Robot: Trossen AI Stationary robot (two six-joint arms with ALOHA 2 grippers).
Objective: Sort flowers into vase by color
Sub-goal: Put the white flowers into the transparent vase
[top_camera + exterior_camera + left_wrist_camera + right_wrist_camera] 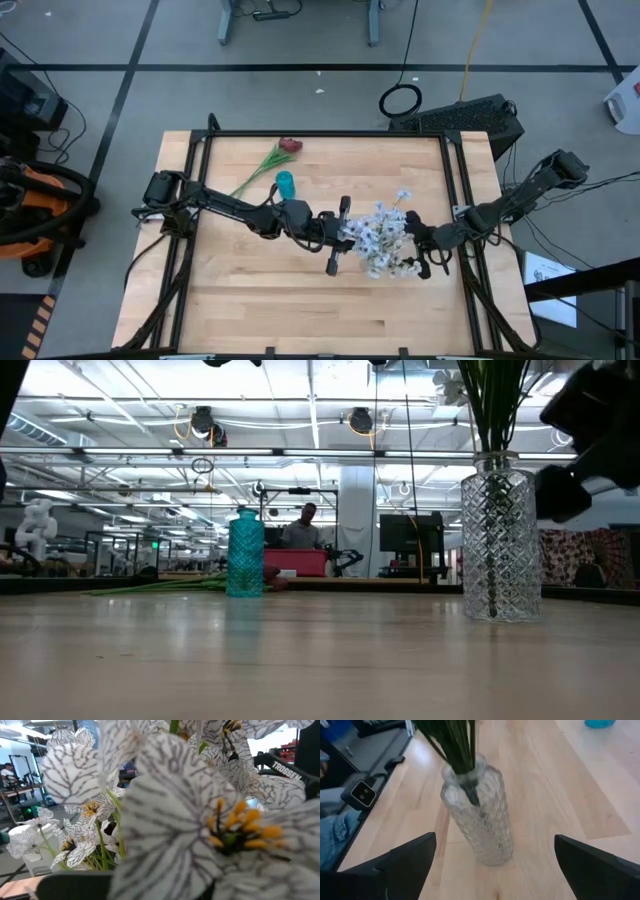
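In the high view the left arm reaches from the worktop's (250,300) left edge toward the centre of the frame. Above it, in the upper middle, a red flower (289,146) lies flat on the wood, its green stem running down-left. Just below the bud stands a small teal vase (285,183), empty as far as the pictures show.

The left gripper (340,235) sits at the centre of the frame, right against the left side of the white flowers (385,238). Its fingers are nearly shut; whether they pinch a stem cannot be told, since its own wrist view is filled with veined white petals (170,820) and yellow centres.

The white flowers form one bunch just right of centre. Their green stems stand in a clear cut-glass vase (500,540), upright at the right of the low view, with the teal vase (245,553) left of centre farther back and the red flower's stem lying beside it.

The right gripper (432,250) is at the right side of the bunch, its arm coming in from the right edge of the worktop. Its fingers (405,865) are spread wide and hold nothing; in the right wrist view the clear vase (482,817) stands between and beyond them, not touched.

A person (303,530) sits in the room behind the worktop, mid-frame in the low view.
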